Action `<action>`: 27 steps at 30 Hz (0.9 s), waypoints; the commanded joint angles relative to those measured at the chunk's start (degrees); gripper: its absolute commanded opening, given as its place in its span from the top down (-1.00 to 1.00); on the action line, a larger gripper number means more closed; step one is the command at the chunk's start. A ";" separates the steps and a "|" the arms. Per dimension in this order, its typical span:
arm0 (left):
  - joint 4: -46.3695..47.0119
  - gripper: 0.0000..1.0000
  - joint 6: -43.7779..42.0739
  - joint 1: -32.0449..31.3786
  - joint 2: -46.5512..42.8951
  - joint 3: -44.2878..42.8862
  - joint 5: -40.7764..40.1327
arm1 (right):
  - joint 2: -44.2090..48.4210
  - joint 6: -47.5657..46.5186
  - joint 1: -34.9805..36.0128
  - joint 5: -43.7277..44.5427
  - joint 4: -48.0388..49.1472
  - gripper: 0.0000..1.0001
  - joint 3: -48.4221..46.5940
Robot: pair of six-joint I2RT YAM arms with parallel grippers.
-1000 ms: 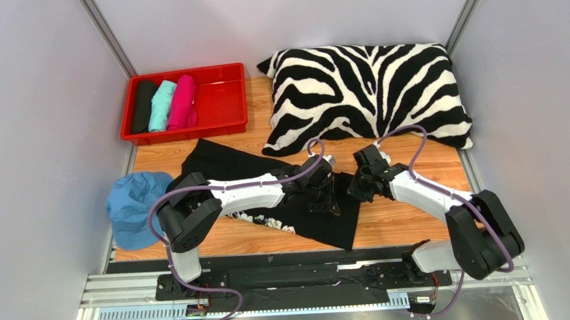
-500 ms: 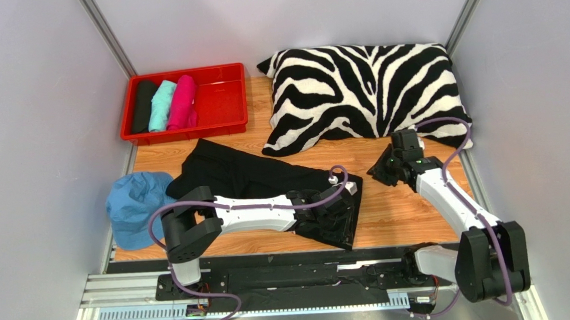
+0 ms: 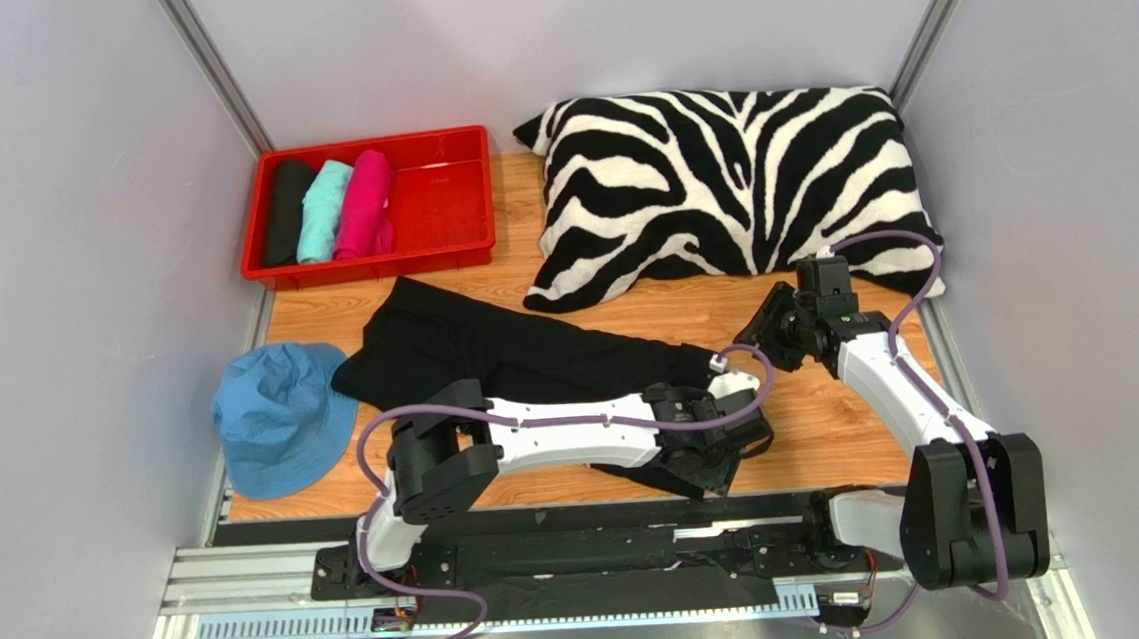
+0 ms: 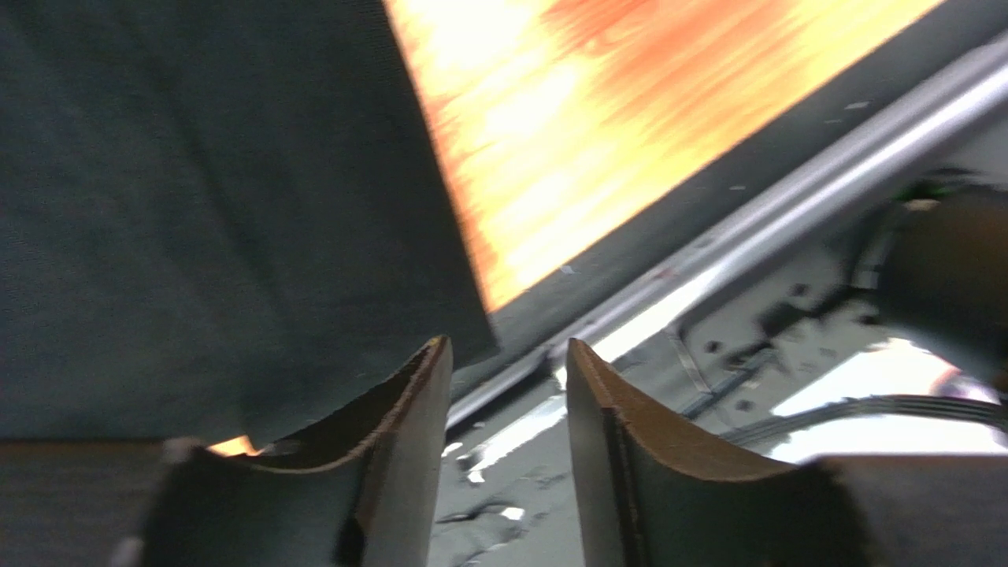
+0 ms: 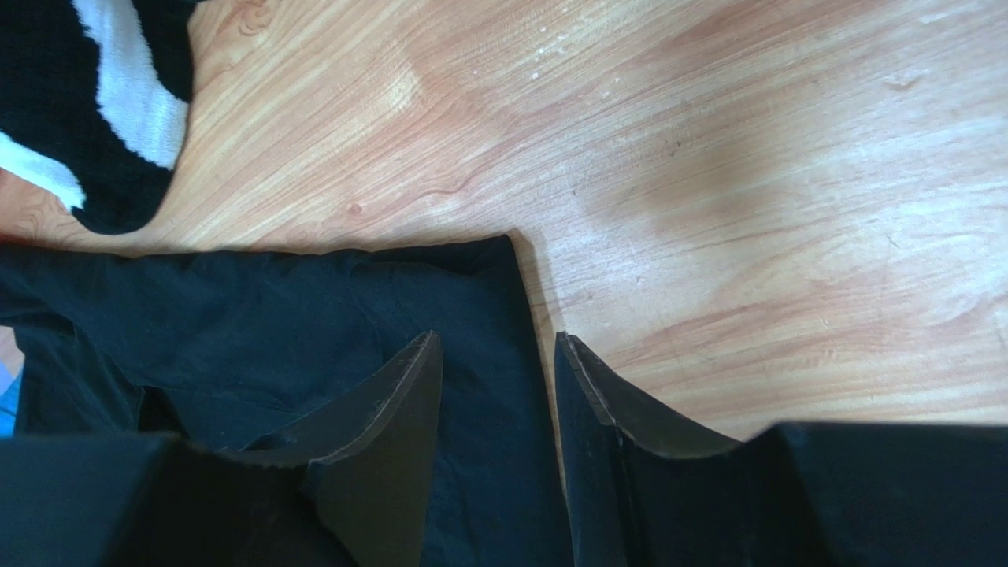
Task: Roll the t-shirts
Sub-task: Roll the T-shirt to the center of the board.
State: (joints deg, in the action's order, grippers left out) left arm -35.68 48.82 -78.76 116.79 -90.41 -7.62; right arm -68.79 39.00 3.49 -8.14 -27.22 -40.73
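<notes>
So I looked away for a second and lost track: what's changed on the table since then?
Both grippers have moved apart at the right end of the black t-shirt and opened: the left gripper slid to its near right corner, the right gripper swung to its far right corner by the pillow. The tray, rolled tees, blue hat and pillow stayed put.

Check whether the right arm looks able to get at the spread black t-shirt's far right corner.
Probably yes: the right tool hangs open just over that corner of the black t-shirt, with bare table beside it and the left tool away at the near corner.
</notes>
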 commanded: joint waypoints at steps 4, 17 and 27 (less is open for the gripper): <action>-11.25 -0.05 -5.75 -3.24 3.35 -7.23 -9.78 | -3.18 -1.83 -0.50 -2.93 5.33 0.11 0.83; -10.46 0.03 -7.42 -3.77 7.40 -10.14 -8.64 | -4.33 -1.12 -0.41 -3.81 7.18 0.16 2.50; -7.74 0.10 -6.63 -3.77 7.75 -7.15 -6.62 | -3.80 -0.51 -0.41 -3.64 7.80 0.17 4.08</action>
State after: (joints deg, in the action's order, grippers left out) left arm -45.43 42.48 -82.15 124.18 -98.59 -15.29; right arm -73.73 38.28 3.29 -11.31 -21.87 -37.19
